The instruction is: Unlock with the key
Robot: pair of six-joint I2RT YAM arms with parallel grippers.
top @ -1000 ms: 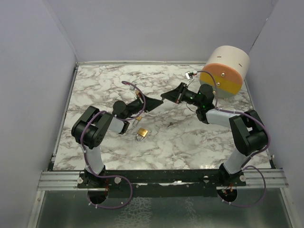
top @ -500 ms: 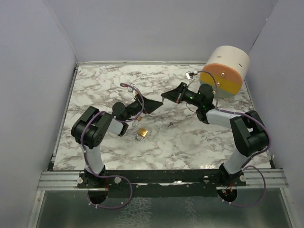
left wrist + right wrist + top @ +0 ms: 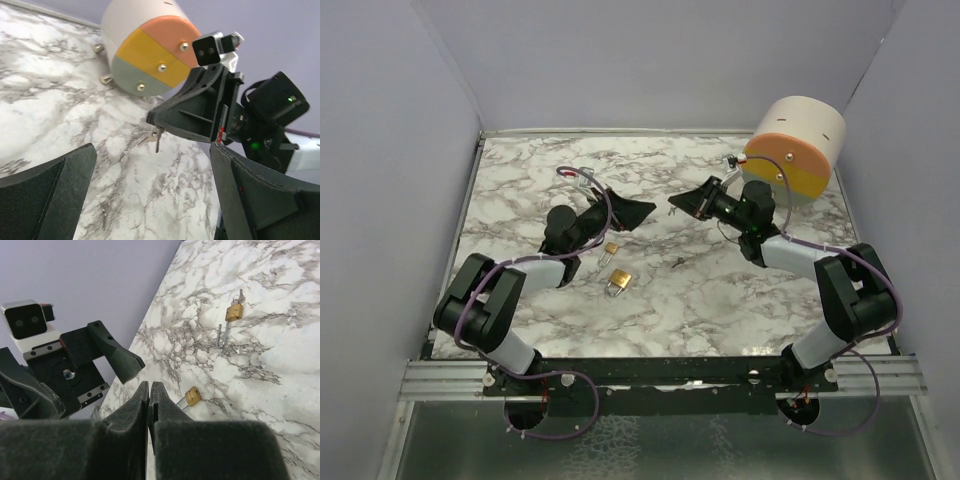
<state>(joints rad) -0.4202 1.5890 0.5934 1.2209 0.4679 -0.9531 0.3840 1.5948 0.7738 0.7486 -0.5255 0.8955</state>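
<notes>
From above, your left gripper sits near the middle of the white marble-patterned table with its fingers spread wide, holding nothing. Your right gripper points at it from 3 o'clock, the two tips close but apart. A brass padlock lies at 6 o'clock from the left gripper, with a second brass padlock just beyond it. A small metal key shows as a dark speck at 6 o'clock from the right gripper. The white cylinder with an orange, yellow and grey-green face stands at the 1 o'clock corner. In your left wrist view the key appears directly under the right gripper's tip; you cannot tell whether it is pinched. In your right wrist view the fingers are pressed together, and both padlocks lie apart on the marble.
</notes>
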